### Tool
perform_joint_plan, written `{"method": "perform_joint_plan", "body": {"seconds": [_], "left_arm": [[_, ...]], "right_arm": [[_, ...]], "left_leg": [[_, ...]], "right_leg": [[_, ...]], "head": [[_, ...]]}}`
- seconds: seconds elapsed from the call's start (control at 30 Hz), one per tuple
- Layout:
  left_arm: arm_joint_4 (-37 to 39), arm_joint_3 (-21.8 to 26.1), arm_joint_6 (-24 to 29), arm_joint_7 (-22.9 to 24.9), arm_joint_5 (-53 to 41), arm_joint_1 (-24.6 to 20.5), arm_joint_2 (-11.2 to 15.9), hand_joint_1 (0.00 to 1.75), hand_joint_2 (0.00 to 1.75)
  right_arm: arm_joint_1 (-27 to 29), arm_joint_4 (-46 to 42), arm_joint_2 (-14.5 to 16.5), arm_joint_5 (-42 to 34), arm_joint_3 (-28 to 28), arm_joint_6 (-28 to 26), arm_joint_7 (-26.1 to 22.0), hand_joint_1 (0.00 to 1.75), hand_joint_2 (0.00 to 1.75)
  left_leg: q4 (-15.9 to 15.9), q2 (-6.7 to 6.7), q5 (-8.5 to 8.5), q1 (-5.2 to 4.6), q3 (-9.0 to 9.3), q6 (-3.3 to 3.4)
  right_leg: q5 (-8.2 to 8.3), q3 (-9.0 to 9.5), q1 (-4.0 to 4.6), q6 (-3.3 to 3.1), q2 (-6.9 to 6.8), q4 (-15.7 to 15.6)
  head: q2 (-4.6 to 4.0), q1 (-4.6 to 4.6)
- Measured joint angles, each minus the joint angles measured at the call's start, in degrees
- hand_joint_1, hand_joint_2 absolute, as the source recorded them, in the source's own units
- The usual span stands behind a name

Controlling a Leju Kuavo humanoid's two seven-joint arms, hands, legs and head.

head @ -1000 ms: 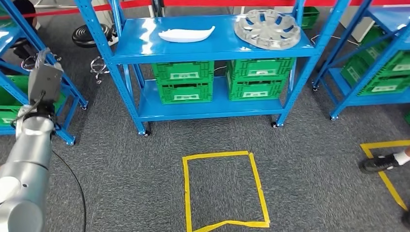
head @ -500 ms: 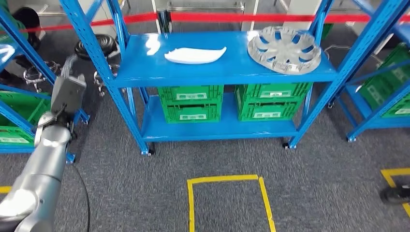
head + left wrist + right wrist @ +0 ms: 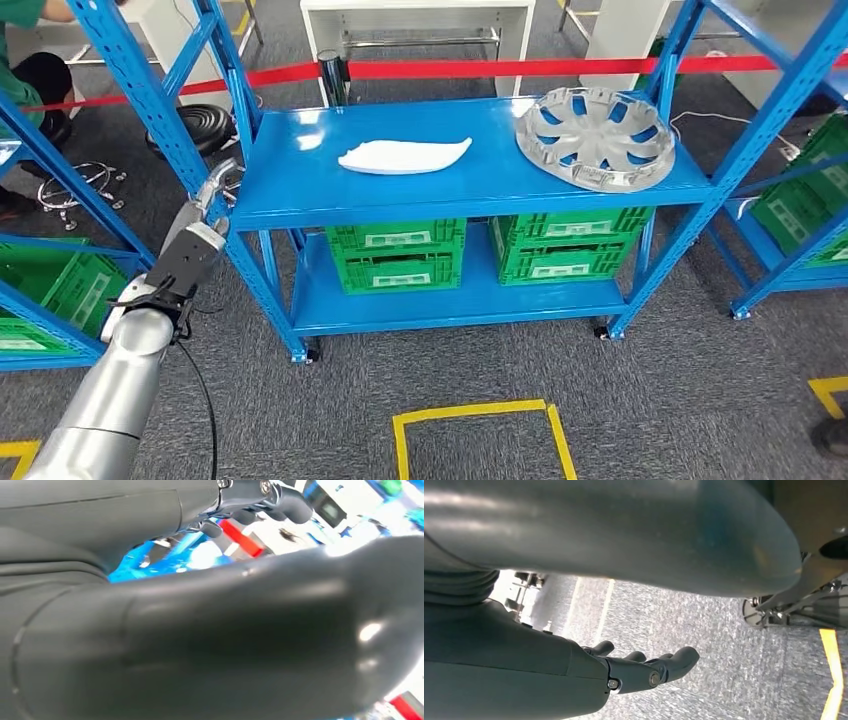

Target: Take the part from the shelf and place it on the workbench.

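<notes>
A blue shelf (image 3: 300, 195) stands ahead of me. On its top board lie a flat white part (image 3: 405, 155) near the middle and a round silver wheel cover (image 3: 596, 136) at the right. My left hand (image 3: 212, 190) is raised beside the shelf's front left post, level with the top board and left of the white part. In the left wrist view its thick thumb (image 3: 250, 630) and dark fingers (image 3: 280, 500) hold nothing. My right hand (image 3: 639, 670) hangs over grey carpet with its fingers stretched out and nothing in them.
Green crates (image 3: 397, 257) fill the lower board. A red barrier tape (image 3: 500, 68) runs behind the shelf, with a white table (image 3: 420, 20) beyond. More blue racks stand at the left (image 3: 60, 190) and right (image 3: 790, 130). A yellow tape square (image 3: 480, 420) marks the carpet.
The camera has come closer to the shelf and tilted up, so the shelf sits lower and larger. My left arm has swung up and rightward to the shelf's left post.
</notes>
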Motion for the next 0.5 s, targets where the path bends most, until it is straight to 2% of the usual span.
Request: {"method": "perform_joint_plan", "body": {"seconds": [0.03, 0.07, 0.13, 0.17, 0.2, 0.23, 0.3, 0.33, 0.37, 0.4, 0.43, 0.5], "left_arm": [[-1.1, -0.7, -0.9, -0.1, 0.5, 0.2, 0.0, 0.0, 0.0], [-2.2, -1.6, -1.8, -0.1, 1.1, 0.6, 0.1, 0.0, 0.0], [-4.8, -3.6, -3.6, 0.4, 2.5, 1.8, 0.1, 0.0, 0.0], [-6.1, -4.7, -4.1, 0.8, 3.0, 2.5, 0.1, 0.0, 0.0], [-7.5, -5.7, -4.5, 1.2, 3.3, 3.2, 0.1, 0.0, 0.0], [-8.7, -6.6, -4.7, 1.6, 3.4, 3.8, 0.1, 0.0, 0.0], [-10.9, -8.1, -4.7, 2.2, 3.3, 4.3, 0.2, 0.0, 0.0], [-11.8, -8.7, -4.7, 2.6, 3.1, 4.4, 0.2, 0.0, 0.0], [-12.5, -9.2, -4.6, 3.0, 2.9, 4.4, 0.3, 0.0, 0.0], [-13.1, -9.6, -4.5, 3.4, 2.7, 4.5, 0.3, 0.0, 0.0], [-13.6, -10.0, -4.4, 3.7, 2.6, 4.6, 0.4, 0.0, 0.0], [-14.4, -10.6, -4.0, 4.0, 2.1, 4.7, 0.5, 0.0, 0.0]], "right_arm": [[0.0, 0.0, 0.0, 0.0, -0.1, 0.0, 0.0, 0.0, 0.0], [0.0, 0.0, 0.0, 0.0, -0.2, -0.1, 0.1, 0.0, 0.0], [0.0, 0.0, 0.0, 0.0, -0.4, -0.1, 0.2, 0.0, 0.0], [0.0, 0.0, 0.0, 0.0, -0.6, -0.1, 0.2, 0.0, 0.0], [0.0, 0.0, 0.0, 0.1, -0.8, -0.2, 0.3, 0.0, 0.0], [0.1, 0.0, 0.0, 0.1, -0.9, -0.2, 0.3, 0.0, 0.0], [0.1, 0.1, 0.0, 0.3, -1.0, -0.2, 0.3, 0.0, 0.0], [0.1, 0.1, 0.0, 0.4, -1.0, -0.2, 0.3, 0.0, 0.0], [0.1, 0.2, 0.0, 0.5, -1.0, -0.1, 0.2, 0.0, 0.0], [0.1, 0.2, 0.0, 0.6, -1.0, -0.1, 0.2, 0.0, 0.0], [0.0, 0.2, 0.0, 0.7, -1.0, -0.1, 0.2, 0.0, 0.0], [0.1, 0.2, 0.0, 0.8, -1.0, 0.0, 0.0, 0.0, 0.0]], "left_leg": [[-0.5, 0.14, 0.74, 0.23, 0.57, 0.38], [-0.8, 0.28, 1.13, 0.35, 0.9, 0.63], [-0.7, 0.35, 0.65, 0.41, 1.01, 0.82], [-0.6, 0.32, 0.39, 0.47, 1.02, 0.74], [-0.4, 0.29, 0.11, 0.59, 1.03, 0.57], [-0.1, 0.24, -0.23, 0.79, 1.06, 0.3], [0.9, 0.15, -1.01, 0.99, 0.93, -0.54], [1.4, 0.1, -1.37, 0.98, 0.76, -1.0], [1.8, 0.07, -1.57, 0.8, 0.6, -1.42], [1.9, 0.05, -1.65, 0.61, 0.51, -1.53], [1.9, 0.05, -1.6, 0.56, 0.48, -1.32], [1.5, 0.06, -1.42, 0.46, 0.69, -0.65]], "right_leg": [[-1.06, -0.66, -0.02, 0.36, -0.31, 1.8], [-2.5, -2.27, -0.19, 0.68, -0.59, 4.8], [-5.27, -7.16, -0.55, 1.35, -0.83, 11.8], [-5.29, -9.07, -0.74, 1.65, -0.85, 13.8], [-4.15, -10.03, -0.92, 1.92, -0.9, 13.9], [-1.93, -9.96, -1.15, 2.2, -0.97, 11.9], [2.65, -8.41, -1.54, 2.76, -1.23, 5.6], [3.9, -7.92, -1.62, 2.55, -1.31, 3.6], [4.35, -7.86, -1.64, 2.15, -1.36, 2.7], [4.3, -8.03, -1.6, 1.63, -1.35, 2.9], [4.41, -8.01, -1.67, 1.08, -1.31, 2.8], [4.58, -7.88, -1.75, 0.8, -1.22, 2.6]], "head": [[0.0, 0.08], [0.0, 0.14], [0.0, 0.22], [0.0, 0.22], [0.0, 0.23], [0.0, 0.23], [0.0, 0.32], [0.0, 0.4], [0.0, 0.44], [0.0, 0.45], [0.0, 0.37], [0.0, 0.26]]}}
